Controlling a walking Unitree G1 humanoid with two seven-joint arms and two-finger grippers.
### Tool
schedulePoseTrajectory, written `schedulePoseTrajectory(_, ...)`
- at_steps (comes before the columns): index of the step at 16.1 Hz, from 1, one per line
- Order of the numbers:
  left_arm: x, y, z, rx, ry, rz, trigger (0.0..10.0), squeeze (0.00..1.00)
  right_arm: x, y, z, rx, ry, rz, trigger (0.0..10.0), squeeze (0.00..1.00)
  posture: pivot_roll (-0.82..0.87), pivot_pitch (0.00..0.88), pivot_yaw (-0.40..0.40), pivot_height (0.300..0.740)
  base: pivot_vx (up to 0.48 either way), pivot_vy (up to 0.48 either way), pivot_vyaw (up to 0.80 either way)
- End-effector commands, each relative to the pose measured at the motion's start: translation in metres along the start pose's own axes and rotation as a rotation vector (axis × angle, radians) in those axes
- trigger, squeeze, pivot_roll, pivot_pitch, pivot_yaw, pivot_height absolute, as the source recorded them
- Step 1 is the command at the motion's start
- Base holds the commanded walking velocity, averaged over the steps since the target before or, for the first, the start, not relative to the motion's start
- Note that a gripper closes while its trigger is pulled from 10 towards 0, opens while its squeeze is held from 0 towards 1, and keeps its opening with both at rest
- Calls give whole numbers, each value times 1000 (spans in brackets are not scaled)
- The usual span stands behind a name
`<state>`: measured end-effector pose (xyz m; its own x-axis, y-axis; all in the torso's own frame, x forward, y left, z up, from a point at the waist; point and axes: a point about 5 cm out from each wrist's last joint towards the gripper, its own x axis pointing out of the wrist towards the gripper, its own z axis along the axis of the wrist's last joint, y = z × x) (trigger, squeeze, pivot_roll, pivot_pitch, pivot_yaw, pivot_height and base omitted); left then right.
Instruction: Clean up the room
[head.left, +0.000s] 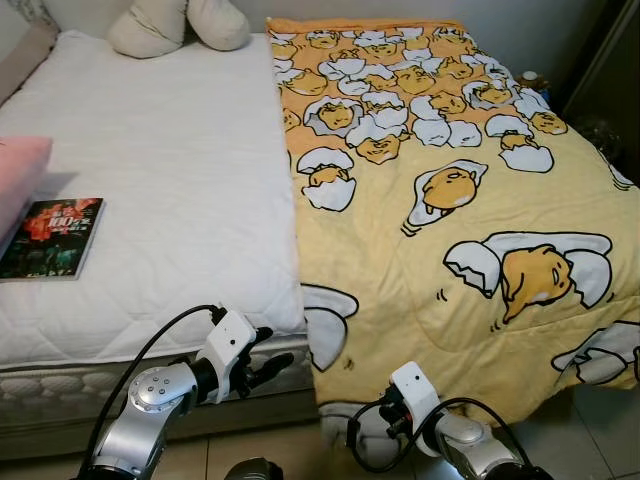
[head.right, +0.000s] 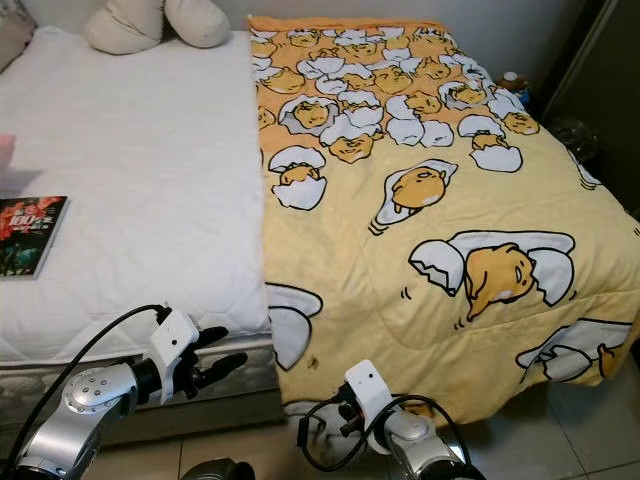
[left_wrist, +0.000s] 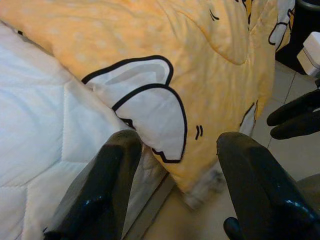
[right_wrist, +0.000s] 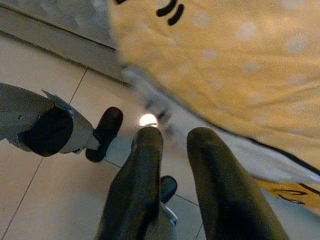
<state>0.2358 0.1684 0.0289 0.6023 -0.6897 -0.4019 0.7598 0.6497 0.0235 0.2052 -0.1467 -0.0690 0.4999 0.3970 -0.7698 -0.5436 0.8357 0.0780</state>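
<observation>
A bed (head.left: 150, 150) runs from 6 to 12 o'clock in the head views. Its left half is bare white quilted mattress; its right half is covered by a yellow blanket (head.left: 450, 200) printed with egg characters. The blanket's near edge hangs over the foot of the bed toward the tiled floor (head.left: 590, 430) at 5 o'clock, and its left edge runs straight up the middle of the bed toward 12.

On the mattress at 9 o'clock lies a dark book (head.left: 52, 237), flat, cover up, just beside a pink cushion (head.left: 20, 170) at the left edge. Two cream pillows (head.left: 180, 25) sit touching each other at the head of the bed, near 11 o'clock. No box, bin or basket can be made out, so nothing here is held in a container.

The left gripper (head.left: 262, 368) is raised at 7 o'clock, at the foot of the mattress near the blanket's lower left corner. In its wrist view the two black fingers (left_wrist: 105, 190) stand wide apart with nothing between them, framing the spot where the blanket overlaps the mattress edge.

The right gripper (right_wrist: 172, 145) is low at 6 o'clock, in front of the blanket's hanging hem. Its fingers (right_wrist: 137, 190) have only a narrow gap between them and grasp nothing; the hem lies just beyond their tips, blurred.
</observation>
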Motion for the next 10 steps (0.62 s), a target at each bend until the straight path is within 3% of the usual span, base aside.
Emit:
schedulePoseTrajectory(1,2,0,2,17,3,-4,10000,0,0,-4,4,14,-12,-20,10000,1000,56,0,-19,740,0,0,0)
schedulePoseTrajectory(4,4,1,2,8,-4,24,10000,0,-1,-9,10,9,-44,-58,10000,1000,55,0,-21,740,0,0,0)
schedulePoseTrajectory(5,7,5,2,-20,-21,105,10000,0,-3,-19,20,-8,-94,-153,10000,808,50,0,-23,740,0,0,0)
schedulePoseTrajectory(6,8,10,6,-41,-50,188,10000,0,-5,-26,30,3,-156,-226,10000,0,48,0,-25,740,0,0,0)
schedulePoseTrajectory(8,8,18,13,-64,-99,303,10000,0,-10,-37,47,56,-268,-316,10000,0,45,0,-28,740,0,0,0)
schedulePoseTrajectory(10,8,33,27,-124,-176,475,10000,0,-20,-42,79,84,-480,-382,10000,0,39,0,-29,740,0,0,0)
